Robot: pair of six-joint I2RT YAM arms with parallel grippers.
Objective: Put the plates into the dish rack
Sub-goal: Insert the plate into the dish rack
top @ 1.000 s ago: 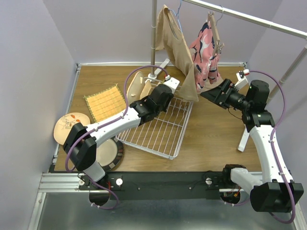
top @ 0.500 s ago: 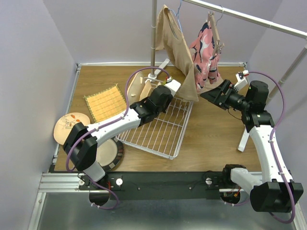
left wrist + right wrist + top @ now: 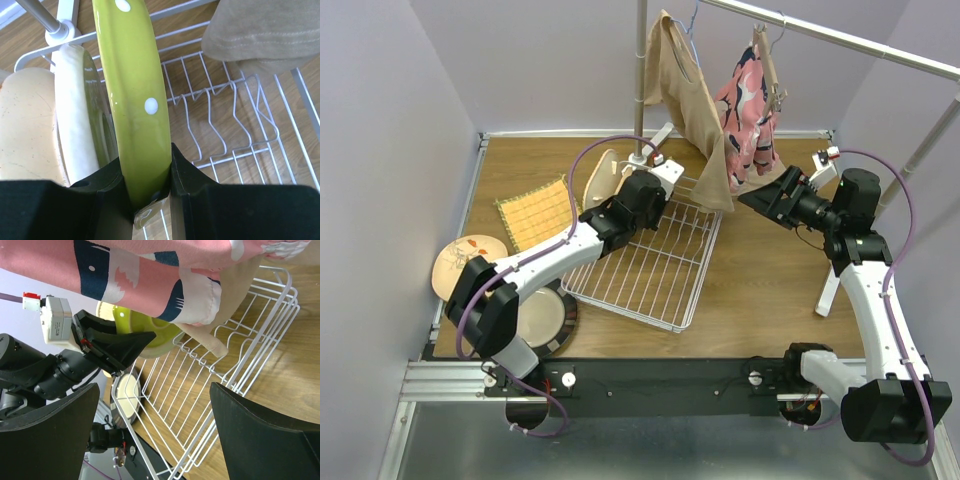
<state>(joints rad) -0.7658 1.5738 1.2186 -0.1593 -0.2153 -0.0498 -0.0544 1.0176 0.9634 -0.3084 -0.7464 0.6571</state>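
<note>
Wooden tabletop (image 3: 770, 290) carried a dark-rimmed silvery plate (image 3: 548, 318) lying flat at its near-left corner, with a tan floral plate (image 3: 460, 262) beyond it by the left edge, both yet to be loaded. Past them sat the white wire dish rack (image 3: 650, 265), and over its far-left corner the left gripper (image 3: 145, 177) was clamped on the rim of a lime-green plate with white dots (image 3: 135, 95), held on edge. That plate's long axis ran straight away from the fingers, parallel to a pale-green plate (image 3: 75, 110) and a cream plate (image 3: 27, 130) standing just beside it on its left. Free prongs lay below and to its right, so a straight lowering looked called for. Farthest, off the rack's far-right corner, the right gripper (image 3: 760, 200) hung wide apart, holding nothing.
</note>
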